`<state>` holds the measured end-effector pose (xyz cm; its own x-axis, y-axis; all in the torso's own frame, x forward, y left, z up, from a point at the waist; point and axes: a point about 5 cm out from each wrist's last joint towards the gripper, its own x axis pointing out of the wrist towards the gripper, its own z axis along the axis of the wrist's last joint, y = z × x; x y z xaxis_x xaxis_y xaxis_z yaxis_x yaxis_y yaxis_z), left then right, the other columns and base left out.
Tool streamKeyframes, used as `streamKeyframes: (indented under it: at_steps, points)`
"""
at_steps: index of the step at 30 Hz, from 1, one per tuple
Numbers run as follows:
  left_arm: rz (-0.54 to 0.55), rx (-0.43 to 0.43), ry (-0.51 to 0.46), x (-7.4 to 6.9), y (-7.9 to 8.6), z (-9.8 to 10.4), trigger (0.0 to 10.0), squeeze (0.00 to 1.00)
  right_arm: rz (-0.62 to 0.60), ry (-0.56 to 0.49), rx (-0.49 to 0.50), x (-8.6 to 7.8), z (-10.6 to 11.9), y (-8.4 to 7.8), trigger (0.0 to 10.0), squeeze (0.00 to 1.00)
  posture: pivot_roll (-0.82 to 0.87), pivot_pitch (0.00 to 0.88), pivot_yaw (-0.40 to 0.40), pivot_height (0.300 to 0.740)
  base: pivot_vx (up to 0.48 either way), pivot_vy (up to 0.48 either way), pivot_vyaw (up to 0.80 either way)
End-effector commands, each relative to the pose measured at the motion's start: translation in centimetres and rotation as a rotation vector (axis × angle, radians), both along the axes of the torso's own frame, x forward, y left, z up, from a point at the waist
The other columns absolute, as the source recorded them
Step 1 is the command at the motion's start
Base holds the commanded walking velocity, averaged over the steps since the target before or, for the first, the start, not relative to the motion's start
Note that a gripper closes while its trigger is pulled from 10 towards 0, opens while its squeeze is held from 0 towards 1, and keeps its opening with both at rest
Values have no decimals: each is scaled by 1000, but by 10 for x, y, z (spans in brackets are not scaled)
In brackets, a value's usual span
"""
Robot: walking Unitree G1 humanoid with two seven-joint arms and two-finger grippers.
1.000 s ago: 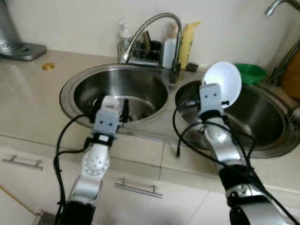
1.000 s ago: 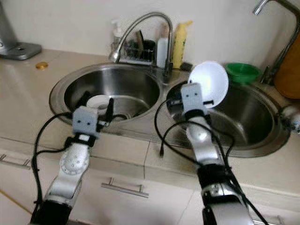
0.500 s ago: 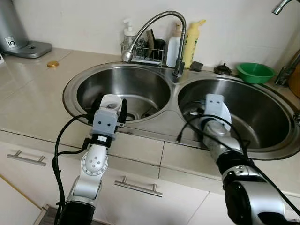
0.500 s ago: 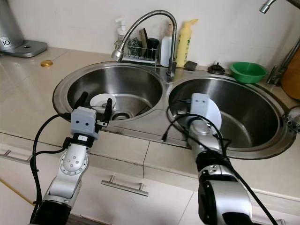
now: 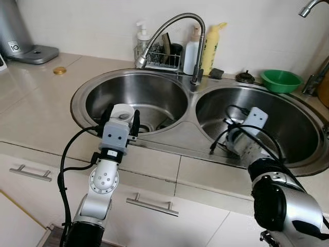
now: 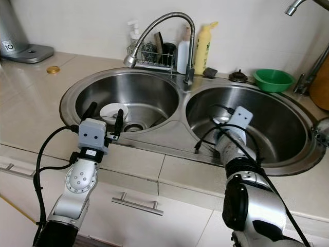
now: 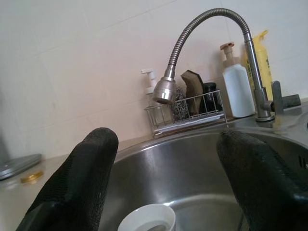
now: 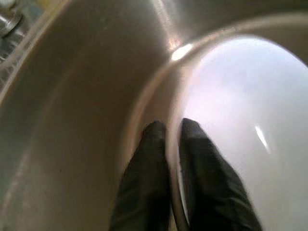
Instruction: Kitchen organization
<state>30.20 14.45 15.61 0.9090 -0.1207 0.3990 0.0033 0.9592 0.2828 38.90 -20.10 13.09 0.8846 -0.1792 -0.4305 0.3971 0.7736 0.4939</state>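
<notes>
My right gripper is down in the right basin, shut on the rim of a white plate, one finger on each side of the edge. From the head, the right wrist hides the plate. My left gripper stands open over the front rim of the left basin. A small white cup sits on that basin's floor just beyond the fingers, seen low between them as the white cup in the left wrist view.
A curved faucet rises between the basins, with a wire rack of sponges, a white bottle and a yellow bottle behind it. A green bowl sits at the back right. A gold lid and a grey appliance stand on the left counter.
The right arm has brought the white plate down from above the sink's rim into the right basin. The left arm has held still; the head camera shifted a little.
</notes>
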Motion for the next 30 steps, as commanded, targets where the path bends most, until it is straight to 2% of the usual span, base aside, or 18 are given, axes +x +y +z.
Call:
streamKeyframes:
  at_steps: [1, 8, 9, 11, 12, 13, 15, 16, 21, 25, 26, 27, 29, 30]
  points:
    - [-3, 2, 5, 1, 0, 0, 10000, 0, -2, 109, 58, -11, -27, 7, 10000, 1000, 96, 0, -28, 740, 0, 0, 0]
    - [-3, 2, 12, 1, -1, -1, 10000, 0, -8, 115, 87, -11, -27, 9, 10000, 1000, 96, 0, -28, 740, 0, 0, 0]
    - [-4, 1, 14, 1, -1, -1, 10000, 0, -33, 96, 150, -10, -25, 12, 10000, 1000, 95, 0, -27, 740, 0, 0, 0]
    - [-4, 1, 15, 1, -1, -2, 10000, 0, -48, 85, 178, -9, -24, 12, 10000, 1000, 95, 0, -27, 740, 0, 0, 0]
    - [-5, 1, 15, 1, -1, -2, 10000, 0, -77, 31, 256, -6, -18, 12, 10000, 1000, 95, 0, -28, 740, 0, 0, 0]
    - [-5, 1, 16, 1, -1, -2, 10000, 0, -86, 3, 294, -5, -15, 13, 10000, 1000, 95, 0, -28, 740, 0, 0, 0]
    - [-3, 2, 17, 1, 0, -2, 10000, 0, -75, -60, 324, -1, -5, 15, 10000, 1000, 95, 0, -27, 740, 0, 0, 0]
    - [-2, 2, 18, 1, 0, -3, 10000, 0, -42, -102, 305, 3, 5, 19, 10000, 1000, 95, 0, -27, 740, 0, 0, 0]
    - [-4, 2, 21, 0, 0, -3, 10000, 0, 28, -140, 219, 6, 22, 27, 10000, 1000, 89, 0, -26, 740, 0, 0, 0]
    - [-7, 0, 23, 0, -1, -4, 10000, 0, 65, -257, 8, 3, 44, 26, 10000, 1000, 88, 0, -26, 740, 0, 0, 0]
    - [-7, 0, 23, 0, -1, -4, 10000, 0, 65, -257, 8, 3, 44, 26, 10000, 1000, 88, 0, -26, 740, 0, 0, 0]
    - [-9, -2, 22, -1, -1, -4, 10000, 0, 90, -328, -113, -1, 57, 27, 10000, 1000, 86, 0, -25, 740, 0, 0, 0]
    - [-10, -2, 22, -1, 0, -4, 10000, 0, 100, -359, -169, -3, 63, 28, 10000, 1000, 86, 0, -25, 740, 0, 0, 0]
    - [-11, -4, 23, -1, 0, -5, 10000, 0, 113, -396, -247, -6, 68, 29, 10000, 1000, 82, 0, -24, 740, 0, 0, 0]
